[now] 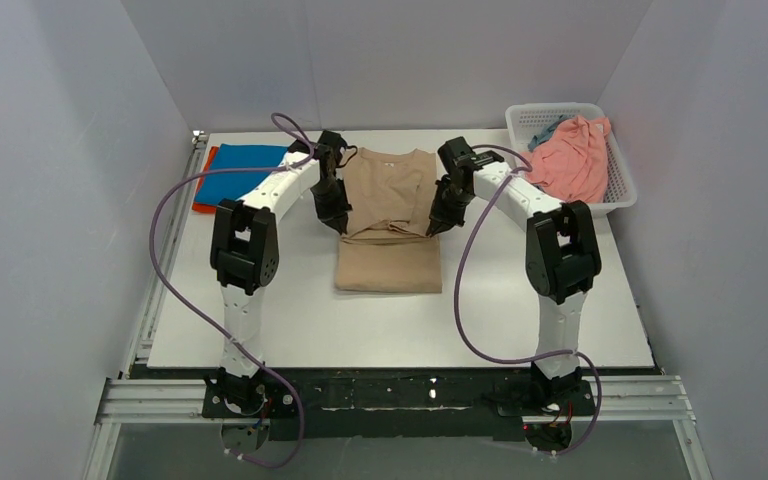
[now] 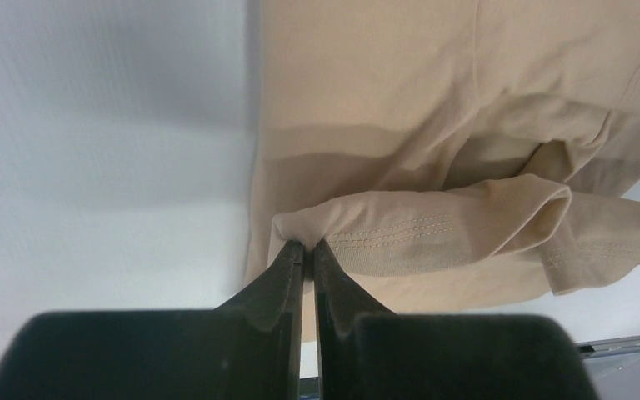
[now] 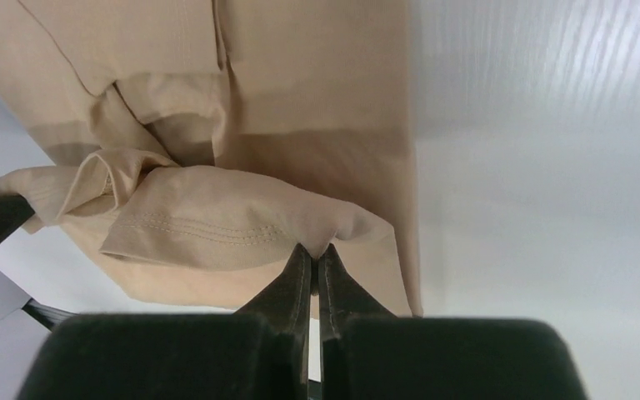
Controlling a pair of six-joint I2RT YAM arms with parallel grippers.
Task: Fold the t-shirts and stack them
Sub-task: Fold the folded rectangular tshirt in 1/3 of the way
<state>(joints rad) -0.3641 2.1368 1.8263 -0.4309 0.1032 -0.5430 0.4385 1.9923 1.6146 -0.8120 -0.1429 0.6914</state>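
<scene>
The white tabletop carries the beige t-shirt at its middle, long axis running from 12 to 6 o'clock, collar at the 12 o'clock end and a folded edge at 6. At 10 o'clock from it a blue t-shirt lies flat on an orange-red one; at 2 o'clock a white basket holds a pink t-shirt and a grey-blue one. The left pincer and right pincer are each clamped on a corner of the stitched hem, at 9 and 3 o'clock of the shirt's middle, holding the hem slack between them above the lower layer. Both arms sit equally near. The rest of the shirt lies toward 12 o'clock from both pincers, so the fold likely carries the hem that way, straight along the long axis toward the collar. The far tabletop edge is near the collar, leaving little spare room there; the stack and the basket stand well apart on either side.
</scene>
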